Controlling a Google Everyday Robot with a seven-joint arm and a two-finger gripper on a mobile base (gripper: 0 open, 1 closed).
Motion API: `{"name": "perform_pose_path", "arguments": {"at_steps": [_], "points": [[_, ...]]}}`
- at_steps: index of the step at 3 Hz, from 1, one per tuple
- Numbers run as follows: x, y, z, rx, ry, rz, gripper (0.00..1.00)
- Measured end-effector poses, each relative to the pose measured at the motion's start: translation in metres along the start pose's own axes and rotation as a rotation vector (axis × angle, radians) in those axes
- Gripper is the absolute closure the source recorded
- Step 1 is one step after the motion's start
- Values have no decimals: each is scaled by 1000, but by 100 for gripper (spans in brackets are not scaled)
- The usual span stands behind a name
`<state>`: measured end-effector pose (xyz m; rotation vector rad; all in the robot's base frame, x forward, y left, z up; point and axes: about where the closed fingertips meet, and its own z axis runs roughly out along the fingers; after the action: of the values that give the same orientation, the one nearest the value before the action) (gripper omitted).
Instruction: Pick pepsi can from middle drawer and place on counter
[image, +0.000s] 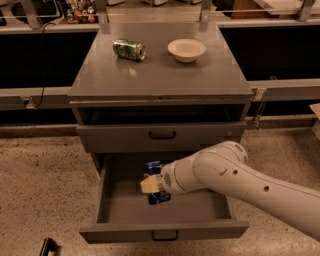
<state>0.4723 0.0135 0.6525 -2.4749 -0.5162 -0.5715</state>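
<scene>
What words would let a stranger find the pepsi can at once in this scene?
Find the grey cabinet with the open middle drawer at the bottom. Inside it is the pepsi can, right at the gripper of the white arm. It is blue, unlike the green can up on the counter.

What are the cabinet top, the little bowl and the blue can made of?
The counter looks like grey painted metal or laminate, smooth with a faint sheen. The bowl seems ceramic or plastic: cream, evenly glossy. The pepsi can looks like thin printed metal, its blue skin shiny; the gripper sits over it in the middle drawer.
</scene>
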Motion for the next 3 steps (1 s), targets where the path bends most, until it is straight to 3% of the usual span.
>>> {"name": "perform_pose_path", "arguments": {"at_steps": [1,2,3], "points": [[17,-3,-18,-16,35,-93,100],[69,-23,-85,14,129,-229,100],[111,-39,-127,67,136,-395,100]]}}
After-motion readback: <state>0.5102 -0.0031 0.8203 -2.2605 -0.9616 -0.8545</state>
